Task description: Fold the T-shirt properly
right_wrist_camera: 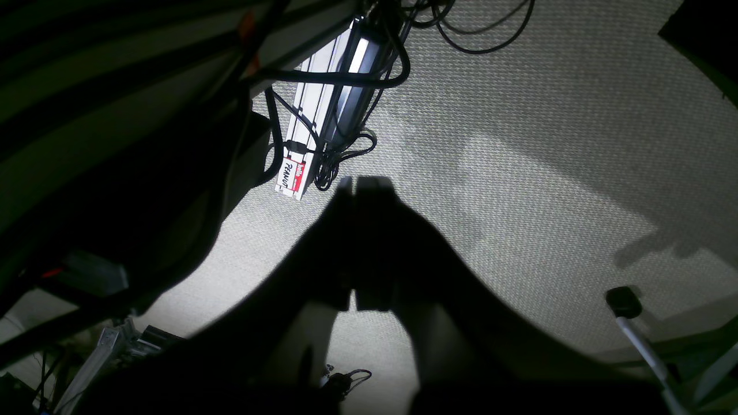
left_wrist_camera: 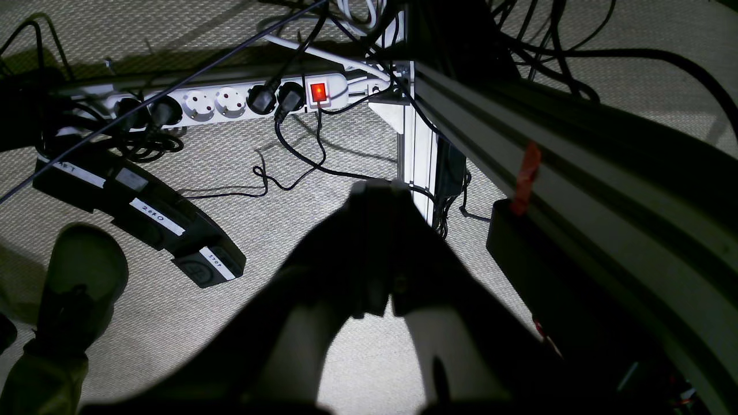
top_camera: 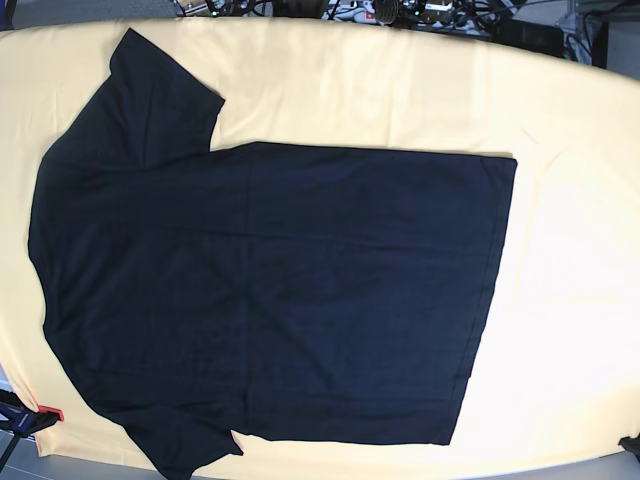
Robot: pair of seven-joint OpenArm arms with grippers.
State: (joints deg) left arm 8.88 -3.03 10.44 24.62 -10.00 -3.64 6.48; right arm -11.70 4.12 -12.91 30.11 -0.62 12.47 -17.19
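Note:
The black T-shirt (top_camera: 270, 290) lies spread flat on the pale yellow tablecloth (top_camera: 570, 260) in the base view, collar end to the left, hem to the right, one sleeve at the top left and one at the bottom left. Neither arm shows in the base view. My left gripper (left_wrist_camera: 377, 187) hangs below table level over the carpeted floor, fingers pressed together and holding nothing. My right gripper (right_wrist_camera: 360, 183) is likewise shut and empty above the floor. The T-shirt is out of sight in both wrist views.
Under the table, a white power strip (left_wrist_camera: 230, 101) with a lit red switch, loose cables (left_wrist_camera: 300, 167), a labelled black pedal bar (left_wrist_camera: 144, 213), a shoe (left_wrist_camera: 81, 276) and an aluminium frame leg (left_wrist_camera: 418, 150). Another frame profile (right_wrist_camera: 323, 109) shows in the right wrist view.

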